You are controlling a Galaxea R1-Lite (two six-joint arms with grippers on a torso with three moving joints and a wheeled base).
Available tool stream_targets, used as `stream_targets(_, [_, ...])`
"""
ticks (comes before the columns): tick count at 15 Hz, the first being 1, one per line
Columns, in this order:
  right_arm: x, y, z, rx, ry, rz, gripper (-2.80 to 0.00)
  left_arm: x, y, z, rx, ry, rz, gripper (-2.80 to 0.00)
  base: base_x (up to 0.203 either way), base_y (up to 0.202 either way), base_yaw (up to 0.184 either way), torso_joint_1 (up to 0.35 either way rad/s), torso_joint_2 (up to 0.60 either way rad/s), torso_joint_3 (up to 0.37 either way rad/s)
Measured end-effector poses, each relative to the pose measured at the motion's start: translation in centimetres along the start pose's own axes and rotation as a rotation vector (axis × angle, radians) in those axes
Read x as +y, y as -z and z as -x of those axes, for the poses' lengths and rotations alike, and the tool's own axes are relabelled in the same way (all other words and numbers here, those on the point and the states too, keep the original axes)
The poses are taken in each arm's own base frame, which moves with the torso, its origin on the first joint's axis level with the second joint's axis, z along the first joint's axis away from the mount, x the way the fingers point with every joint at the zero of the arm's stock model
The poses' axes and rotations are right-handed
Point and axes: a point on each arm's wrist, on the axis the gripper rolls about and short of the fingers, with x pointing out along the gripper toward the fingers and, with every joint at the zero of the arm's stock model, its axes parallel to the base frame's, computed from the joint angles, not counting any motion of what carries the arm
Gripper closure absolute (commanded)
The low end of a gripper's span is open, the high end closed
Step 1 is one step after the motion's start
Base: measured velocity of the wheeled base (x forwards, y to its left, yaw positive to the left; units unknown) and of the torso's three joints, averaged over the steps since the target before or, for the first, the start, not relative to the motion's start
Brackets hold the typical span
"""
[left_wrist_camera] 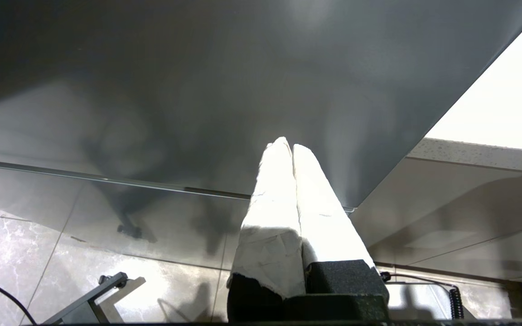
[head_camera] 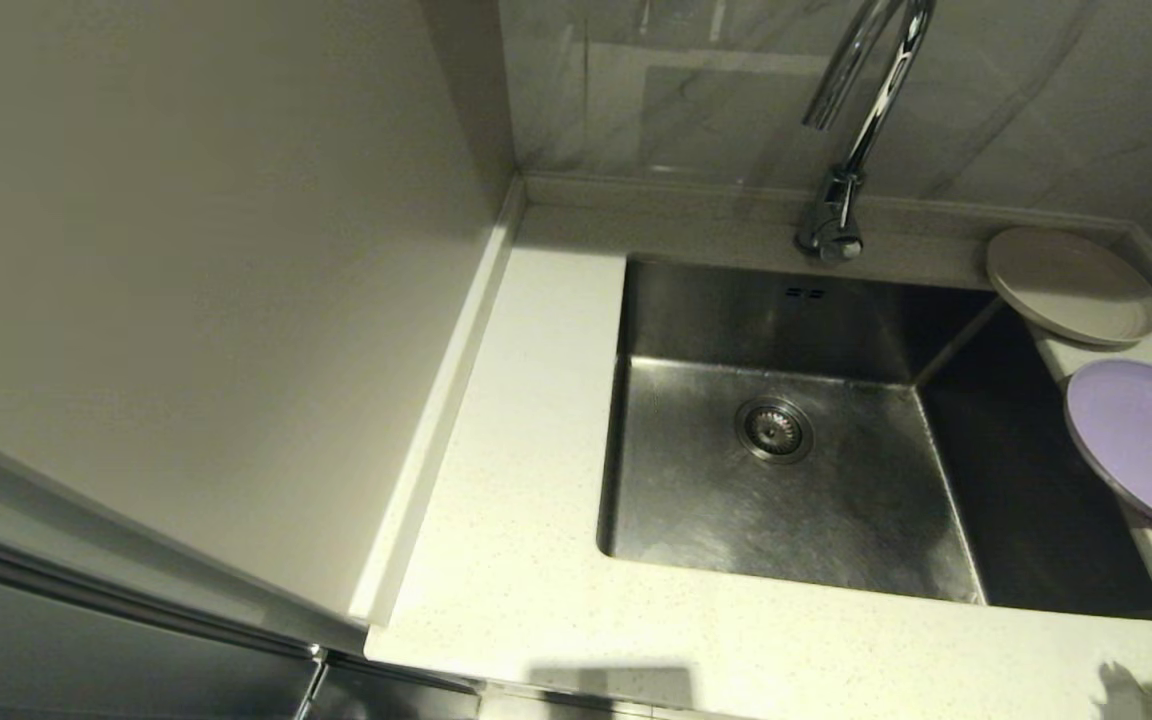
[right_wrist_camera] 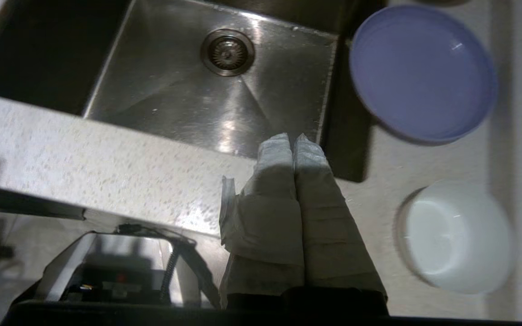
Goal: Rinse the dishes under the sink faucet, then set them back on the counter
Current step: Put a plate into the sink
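You are looking at 3 stiff, likely slippery, breakable dishes sitting on the worktop (head_camera: 516, 560) at the sink's (head_camera: 786, 480) 3 o'clock, beige plate (head_camera: 1072, 284), lavender plate (head_camera: 1146, 440), white bowl (right_wrist_camera: 456, 235), so be gripping rims, both the right end effector (right_wrist_camera: 293, 140) and the left end effector (left_wrist_camera: 288, 146) pinched empty.

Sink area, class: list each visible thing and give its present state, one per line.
Stainless-steel sink: empty.
Chrome gooseneck faucet: no water running.
Round beige plate: on counter, overhanging sink.
Round lavender plate: on counter, overhanging sink.
White bowl: upright, empty.
Right gripper: shut, empty.
Left gripper: shut, empty.
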Motion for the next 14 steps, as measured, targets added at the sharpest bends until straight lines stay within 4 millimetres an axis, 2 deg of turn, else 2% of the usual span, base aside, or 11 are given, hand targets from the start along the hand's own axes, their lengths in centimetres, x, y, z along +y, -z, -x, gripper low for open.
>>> stream_targets(2, [-0.4, -4.8, -0.2, 0.094, 0.041, 0.016, 0.00, 0.0, 0.0, 0.0, 0.000, 0.000, 0.000, 0.00, 0.000, 0.000, 0.000, 0.000, 0.00, 0.000])
stream_targets(4, [-0.7, -8.2, -0.9, 0.255, 0.066, 0.037, 0.00, 0.0, 0.0, 0.0, 0.000, 0.000, -0.001, 0.00, 0.000, 0.000, 0.000, 0.000, 0.00, 0.000])
stream_targets(5, [-0.8, -8.9, -1.5, 0.355, 0.071, 0.049, -1.14, 0.0, 0.0, 0.0, 0.000, 0.000, -0.001, 0.00, 0.000, 0.000, 0.000, 0.000, 0.00, 0.000])
stream_targets(6, [-0.8, -9.2, -2.1, 0.468, 0.086, 0.067, -2.80, 0.0, 0.0, 0.0, 0.000, 0.000, -0.001, 0.00, 0.000, 0.000, 0.000, 0.000, 0.00, 0.000])
stream_targets(8, [-0.9, -9.4, -3.6, 0.604, 0.123, 0.097, -2.80, 0.0, 0.0, 0.0, 0.000, 0.000, 0.000, 0.00, 0.000, 0.000, 0.000, 0.000, 0.00, 0.000])
stream_targets(10, [-0.8, -9.9, -5.1, 0.629, 0.123, 0.101, -2.80, 0.0, 0.0, 0.0, 0.000, 0.000, 0.000, 0.00, 0.000, 0.000, 0.000, 0.000, 0.00, 0.000])
stream_targets(14, [-0.7, -9.6, -6.8, 0.705, 0.125, 0.132, -2.80, 0.0, 0.0, 0.0, 0.000, 0.000, 0.000, 0.00, 0.000, 0.000, 0.000, 0.000, 0.00, 0.000])
